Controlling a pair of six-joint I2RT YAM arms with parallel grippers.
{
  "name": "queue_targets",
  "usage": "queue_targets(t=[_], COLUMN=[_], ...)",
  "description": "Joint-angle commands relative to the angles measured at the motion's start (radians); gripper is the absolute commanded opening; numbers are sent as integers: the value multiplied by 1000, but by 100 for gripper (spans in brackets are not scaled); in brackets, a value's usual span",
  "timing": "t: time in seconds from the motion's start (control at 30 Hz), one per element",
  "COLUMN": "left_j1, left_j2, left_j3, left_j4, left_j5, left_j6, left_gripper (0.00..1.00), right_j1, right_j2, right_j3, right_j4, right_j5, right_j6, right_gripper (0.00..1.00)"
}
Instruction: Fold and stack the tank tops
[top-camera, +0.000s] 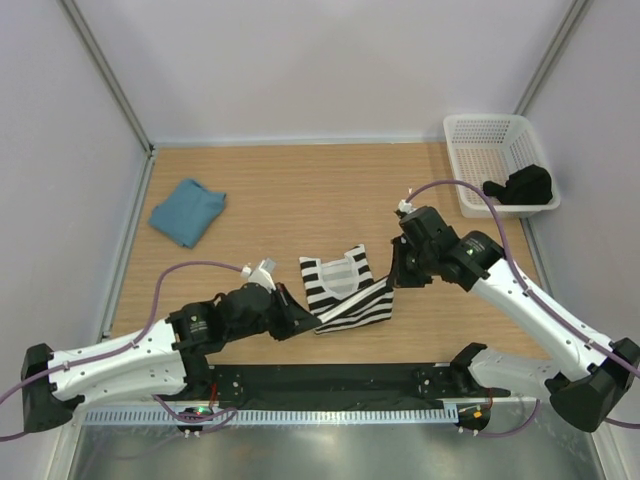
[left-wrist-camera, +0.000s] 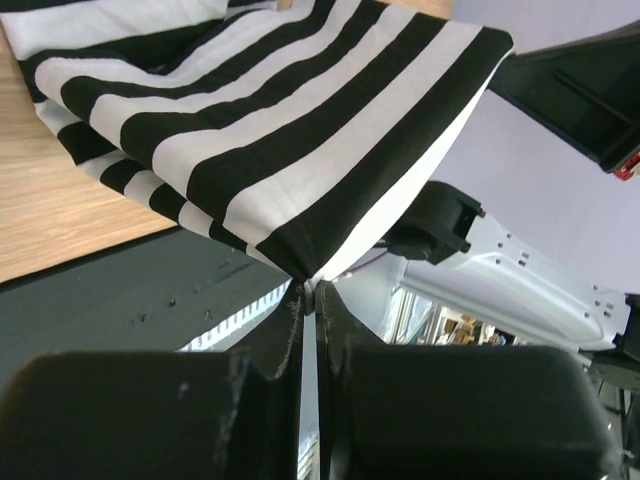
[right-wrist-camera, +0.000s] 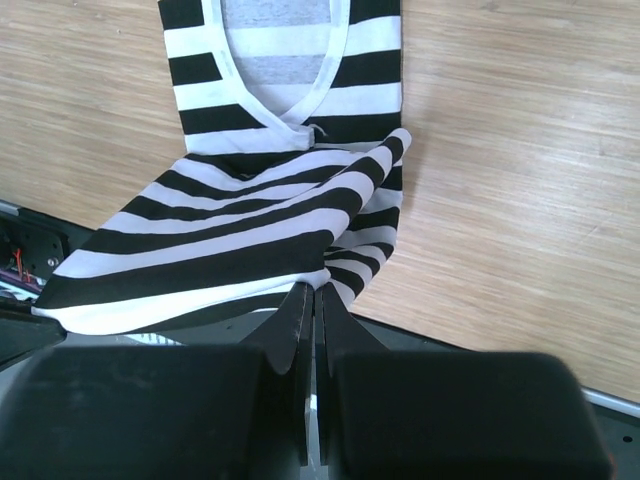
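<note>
We see the left gripper (left-wrist-camera: 310, 292) and right gripper (right-wrist-camera: 312, 295) each clenched on a hem corner of the striped tank top (top-camera: 345, 295), near the middle of the table (top-camera: 300, 190). The teal tank top (top-camera: 187, 211) lies folded at far left.

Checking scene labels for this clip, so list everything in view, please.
striped tank top: one, black and white, near middle of the table, its near part held off the surface
teal tank top: one, teal-blue, folded, far left
basket: one, white mesh, far right corner
dark item: one, black, inside the basket; kind unclear
table: one, light wood
left gripper: one, black, shut on a corner of the striped tank top
right gripper: one, black, shut on its other side
</note>
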Motion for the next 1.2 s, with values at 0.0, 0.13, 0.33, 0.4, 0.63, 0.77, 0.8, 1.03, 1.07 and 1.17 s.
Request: queue_targets(t=[0.0, 0.13, 0.33, 0.4, 0.63, 0.77, 0.8, 1.03, 1.07, 1.17], left_j1=[38, 75, 182, 237, 370, 446, 456, 548, 558, 596], left_j2=[-10, -10, 25, 59, 185, 254, 283, 386, 396, 439], left_j3=[27, 39, 61, 76, 128, 162, 167, 205, 205, 205], left_j4=[-49, -77, -81, -81, -74, -65, -62, -39, -32, -2], left_j5=[-6, 8, 86, 157, 278, 316, 324, 365, 373, 402], left_j6=[-21, -12, 22, 33, 108, 151, 157, 209, 212, 223], left_gripper=[4, 4, 4, 4, 2, 2, 1, 0, 0, 0], right_j1=[-10, -19, -61, -87, -179, -206, -211, -243, -245, -254], right_j2=[17, 41, 78, 98, 176, 233, 245, 392, 406, 460], right_j3=[48, 55, 66, 74, 100, 129, 135, 198, 204, 229], right_j4=[54, 63, 86, 94, 146, 187, 203, 262, 276, 301], right_j5=[72, 74, 63, 52, -32, -51, -57, -92, -98, -110], right_j6=[-38, -49, -68, -85, -133, -151, -156, -173, -173, -171], right_gripper=[1, 1, 1, 1, 1, 1, 1, 1, 1, 1])
